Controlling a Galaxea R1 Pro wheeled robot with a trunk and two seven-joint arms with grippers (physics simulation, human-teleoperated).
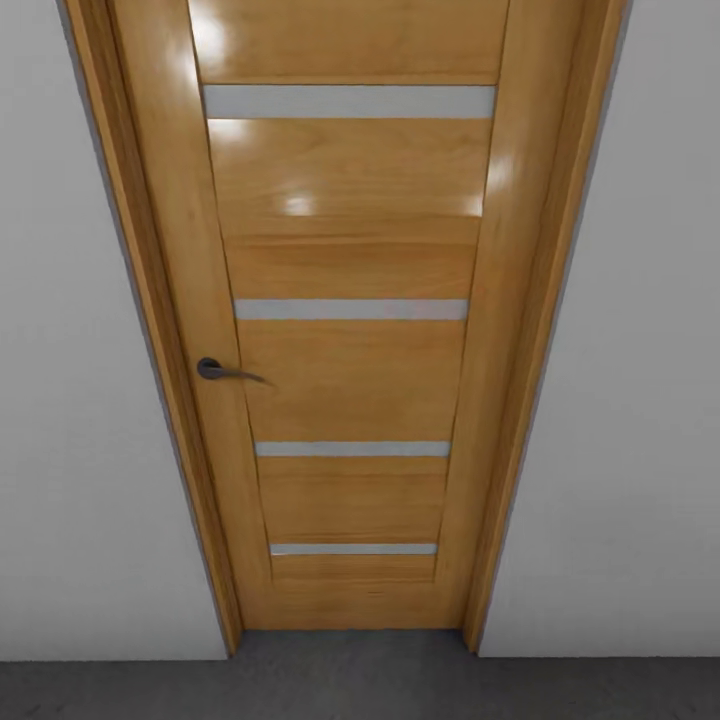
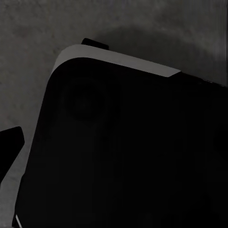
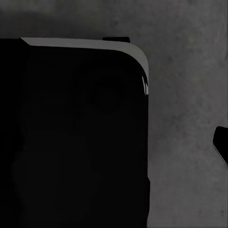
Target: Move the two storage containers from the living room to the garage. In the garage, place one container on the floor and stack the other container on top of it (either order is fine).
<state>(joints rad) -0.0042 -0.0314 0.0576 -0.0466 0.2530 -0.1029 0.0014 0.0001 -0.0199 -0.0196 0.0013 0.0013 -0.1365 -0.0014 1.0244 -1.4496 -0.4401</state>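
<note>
Garage floor (image 1: 360, 690), dark grey and dull, is seen as a strip along the bottom of the head view. A wooden door (image 1: 350, 330) stands shut in the middle of that view, from the top edge down to the floor. Four pale grey strips are set across the door, one above the other. A dark handle (image 1: 225, 372) sticks out on the left side of the door, about halfway down. The door is held in a wooden frame (image 1: 150, 300), and plain white-grey wall (image 1: 70, 400) is seen on both sides of it.

In the left wrist view, the same grey floor (image 2: 28, 38) is seen across the top and the left. A big black robot part with a rounded corner and a light grey edge (image 2: 118, 61) takes up most of that view. A small black tip (image 2: 10, 142) pokes in at the left edge (it may be one of the fingers, but it cannot be told).

In the right wrist view, a like black part (image 3: 71, 142) is seen on the left, with grey floor (image 3: 190, 95) on the right. A small black tip (image 3: 222, 142) shows at the right edge. Whether the fingers of either arm are spread or pressed together cannot be told.
</note>
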